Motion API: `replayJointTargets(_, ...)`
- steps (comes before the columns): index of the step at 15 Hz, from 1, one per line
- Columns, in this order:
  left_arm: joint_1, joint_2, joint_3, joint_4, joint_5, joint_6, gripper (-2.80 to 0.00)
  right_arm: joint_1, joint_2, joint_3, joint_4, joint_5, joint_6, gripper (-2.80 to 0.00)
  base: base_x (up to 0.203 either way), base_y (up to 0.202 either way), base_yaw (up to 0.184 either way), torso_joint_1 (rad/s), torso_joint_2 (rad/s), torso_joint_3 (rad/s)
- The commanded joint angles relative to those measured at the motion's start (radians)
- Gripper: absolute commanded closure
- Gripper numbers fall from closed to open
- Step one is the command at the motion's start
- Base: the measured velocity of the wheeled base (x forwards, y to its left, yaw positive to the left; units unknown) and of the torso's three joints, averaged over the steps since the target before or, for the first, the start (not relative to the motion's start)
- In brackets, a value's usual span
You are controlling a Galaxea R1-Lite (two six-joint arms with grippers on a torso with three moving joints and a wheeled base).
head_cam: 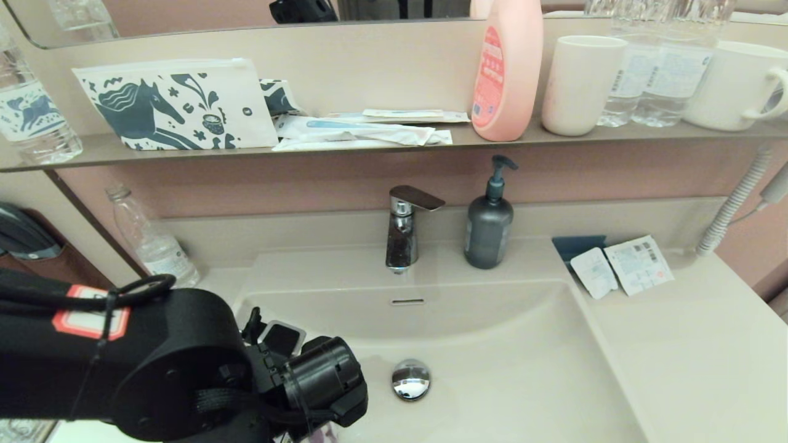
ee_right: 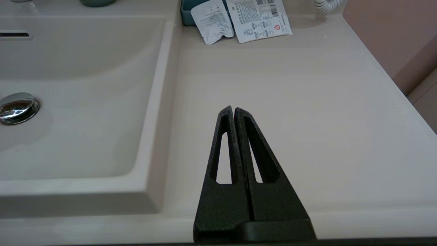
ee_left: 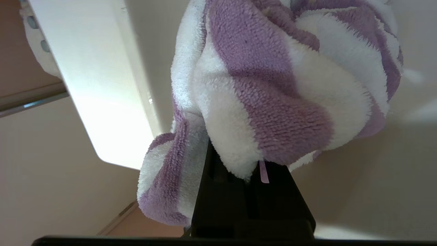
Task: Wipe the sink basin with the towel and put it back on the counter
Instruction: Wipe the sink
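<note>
While the left tool (ee_left: 239, 164) is clamped on the bunched purple-and-white towel (ee_left: 273, 85), it sits low at the near-left corner of the sink basin (head_cam: 492, 344), left of the chrome drain plug (head_cam: 410, 379). Right tool (ee_right: 234, 111): fingers pressed together, empty, above the table (ee_right: 290, 102) right of the basin.

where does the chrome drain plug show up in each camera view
Head view: drain plug at lower centre, on the sink basin floor, just right of the left arm.
Left wrist view: not visible; the towel fills the middle of it.
Right wrist view: at the left edge.
Shared landmark: the overflow slot.
</note>
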Motion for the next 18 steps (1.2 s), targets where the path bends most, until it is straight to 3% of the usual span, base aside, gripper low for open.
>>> replayJointTargets(1, 0.011, 0.039, 0.093, -0.201, 0.004, 0.008, 0.00, 0.001, 0.000, 0.000, 0.000, 0.000, 0.000, 0.00, 0.000, 0.000, 0.000, 0.000, 0.00, 0.000)
replayJointTargets(6, 0.061, 0.155, 0.167, -0.380, 0.003, 0.036, 0.00, 0.000, 0.000, 0.000, 0.000, 0.000, 0.000, 0.00, 0.000, 0.000, 0.000, 0.000, 0.00, 0.000)
replayJointTargets(10, 0.158, 0.152, 0.267, -0.625, 0.002, 0.230, 0.00, -0.001, 0.000, 0.000, 0.000, 0.000, 0.000, 0.00, 0.000, 0.000, 0.000, 0.000, 0.00, 0.000)
replayJointTargets(14, 0.246, 0.160, 0.273, -0.755, 0.000, 0.352, 0.00, 0.001, 0.000, 0.000, 0.000, 0.000, 0.000, 0.00, 0.000, 0.000, 0.000, 0.000, 0.00, 0.000)
replayJointTargets(18, 0.333, 0.192, 0.274, -0.912, -0.003, 0.520, 0.00, 0.001, 0.000, 0.000, 0.000, 0.000, 0.000, 0.00, 0.000, 0.000, 0.000, 0.000, 0.00, 0.000)
